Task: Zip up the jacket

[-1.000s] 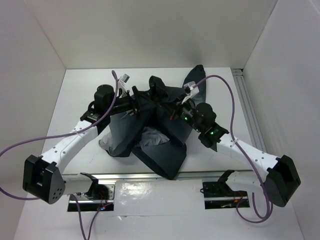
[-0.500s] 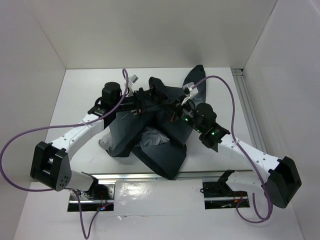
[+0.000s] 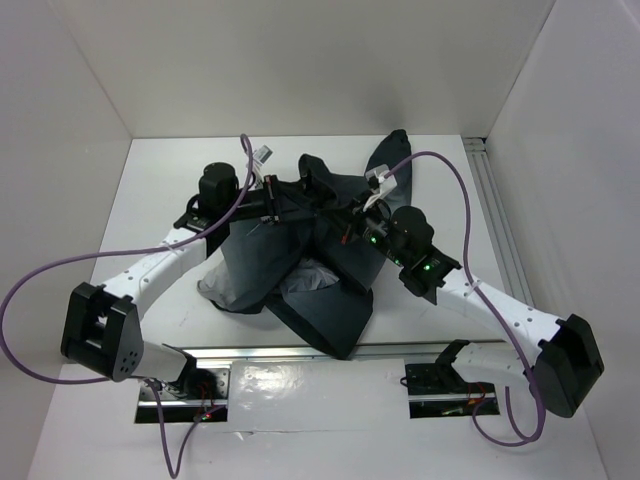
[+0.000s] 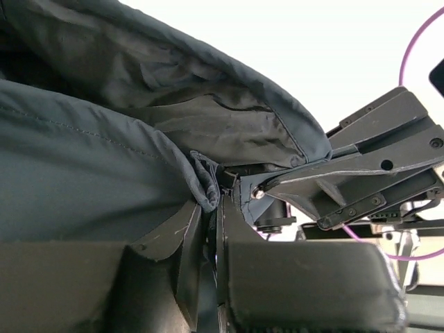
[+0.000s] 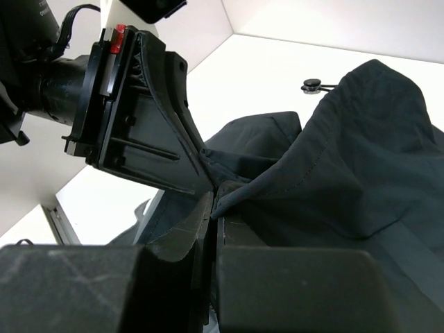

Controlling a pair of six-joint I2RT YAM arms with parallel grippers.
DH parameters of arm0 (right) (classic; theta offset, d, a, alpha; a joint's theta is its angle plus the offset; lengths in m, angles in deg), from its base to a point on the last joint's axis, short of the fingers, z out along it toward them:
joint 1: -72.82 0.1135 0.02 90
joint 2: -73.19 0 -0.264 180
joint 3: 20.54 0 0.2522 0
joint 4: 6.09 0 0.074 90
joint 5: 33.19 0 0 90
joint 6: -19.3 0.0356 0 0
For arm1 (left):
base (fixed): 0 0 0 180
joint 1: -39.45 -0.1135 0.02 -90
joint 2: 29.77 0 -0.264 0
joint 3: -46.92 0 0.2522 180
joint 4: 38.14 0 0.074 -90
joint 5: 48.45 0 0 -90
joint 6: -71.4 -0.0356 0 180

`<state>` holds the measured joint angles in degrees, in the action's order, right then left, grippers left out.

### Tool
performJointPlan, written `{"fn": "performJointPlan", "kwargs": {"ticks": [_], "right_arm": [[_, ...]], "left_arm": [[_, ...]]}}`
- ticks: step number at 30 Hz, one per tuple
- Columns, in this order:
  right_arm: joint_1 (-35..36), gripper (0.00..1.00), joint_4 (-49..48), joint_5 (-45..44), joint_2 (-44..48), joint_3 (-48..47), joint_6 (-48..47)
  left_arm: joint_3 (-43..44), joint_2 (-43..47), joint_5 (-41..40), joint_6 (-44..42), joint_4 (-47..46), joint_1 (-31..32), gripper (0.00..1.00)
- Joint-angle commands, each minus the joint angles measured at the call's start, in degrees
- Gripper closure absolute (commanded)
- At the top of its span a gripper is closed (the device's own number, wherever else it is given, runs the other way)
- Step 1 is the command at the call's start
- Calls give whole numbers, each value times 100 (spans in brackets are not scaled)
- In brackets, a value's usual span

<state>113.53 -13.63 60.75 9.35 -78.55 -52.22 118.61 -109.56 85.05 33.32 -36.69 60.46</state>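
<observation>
Right, starting at the lower left of the overhead view: the left arm [image 3: 150,270] climbs from its base up toward the middle of the white table [image 3: 150,190], with a purple cable [image 3: 40,290] looping wide beside it. At its end the left gripper [image 4: 211,208] points to the right, jaws pressed together on a bunched fold of dark cloth. In its own wrist view the fabric puckers right at the fingertips.

And there is the jacket [image 3: 320,300], heaped in the centre of the table. It is crumpled and dark charcoal, and a patch of light grey lining [image 3: 305,272] peeks out in the middle of the pile. One flap juts toward the upper right of the frame and another corner runs down toward the bottom edge.

Just right of centre now, the right gripper [image 5: 211,205] comes in from the opposite side, nipped tight on an edge of the jacket, with the cloth rising away from its tips toward the right. The two grippers sit almost nose to nose over the heap. In the right wrist view the left gripper's black body fills the upper left and tapers down to just beside the right one's fingers. I can't tell whether either pinch is on the zip itself.

Further right, green lights [image 3: 425,265] glow on the right arm [image 3: 500,310], which stretches down to its base in the lower right corner. Another purple cable [image 3: 455,170] arcs above it.
</observation>
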Motion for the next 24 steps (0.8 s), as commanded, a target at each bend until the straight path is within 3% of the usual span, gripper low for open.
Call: {"fn": "performJointPlan", "kwargs": {"ticks": [1,15,24], "right_arm": [[25,100,82,54,222,-198,-73],[25,100,-111,-720,152,-329,-344],[25,100,-199,-781,82,-409,-398]], "left_arm": [[-1,-19,237,152,-482,-10,100],[-660,551,352,442,-693,-10,100],[-783,1070,-87,82,-26,-10,100]]}}
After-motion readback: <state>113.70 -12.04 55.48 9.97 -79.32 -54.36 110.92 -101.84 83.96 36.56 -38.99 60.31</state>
